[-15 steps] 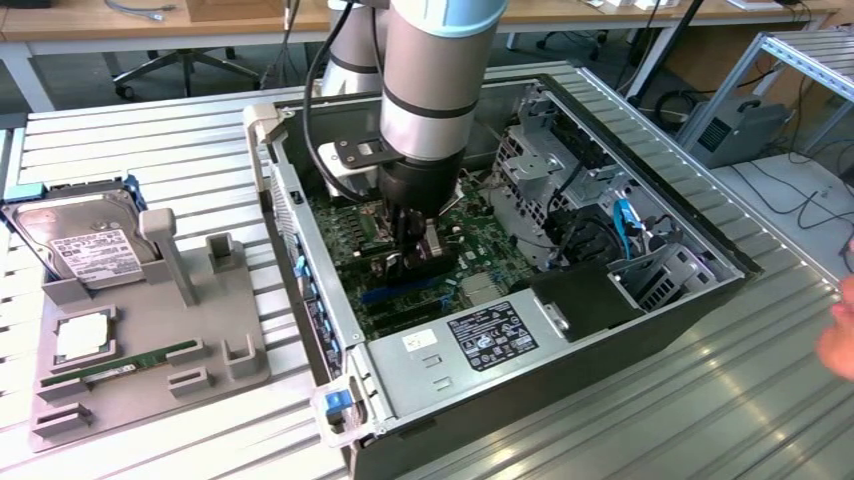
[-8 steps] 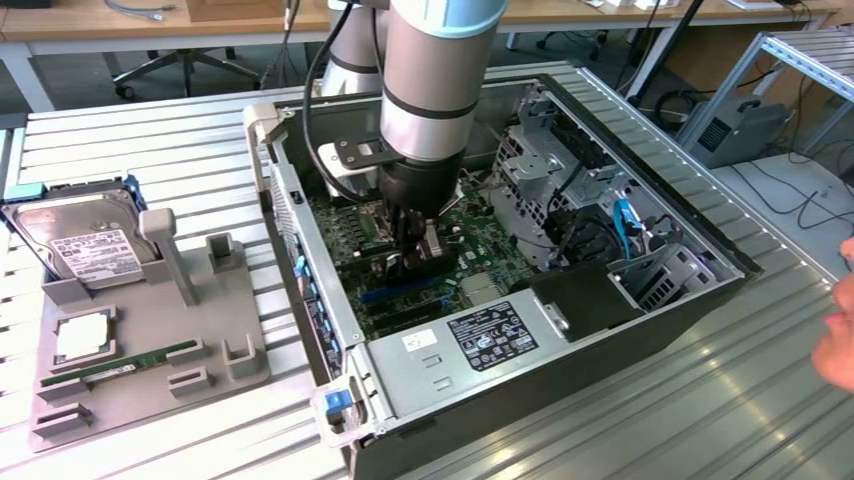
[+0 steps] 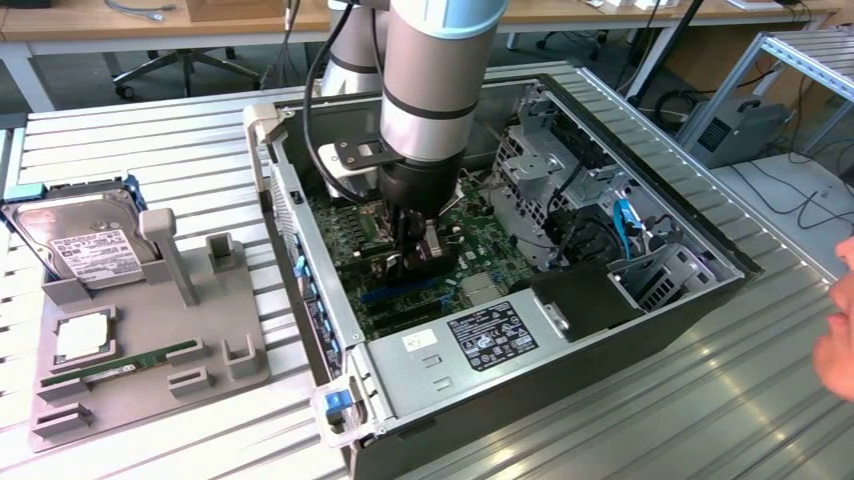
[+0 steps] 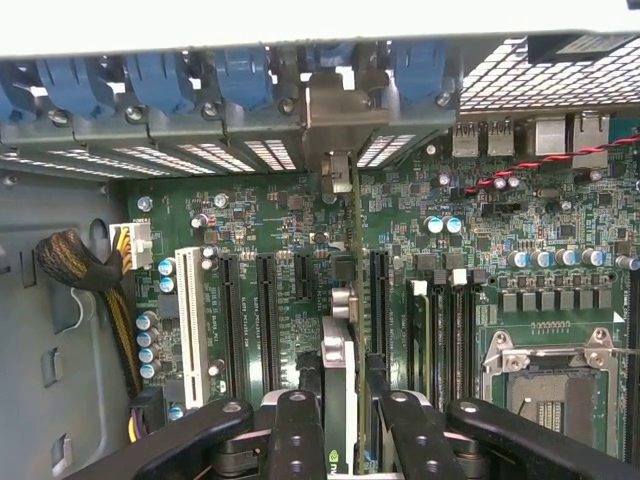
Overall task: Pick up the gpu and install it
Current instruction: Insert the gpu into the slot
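The gpu stands edge-on over the green motherboard inside the open computer case. It sits between two long black slots, and its silver end bracket meets the row of rear slot covers. My gripper is shut on the card's top edge, with one black finger on either side of it. In the exterior view the gripper reaches down into the middle of the case with the gpu under it. Whether the card is seated in a slot cannot be told.
A grey fixture tray at the exterior view's left holds a hard drive, a RAM stick and a square chip. The power supply and drive cage crowd the case. A person's hand is at the right edge.
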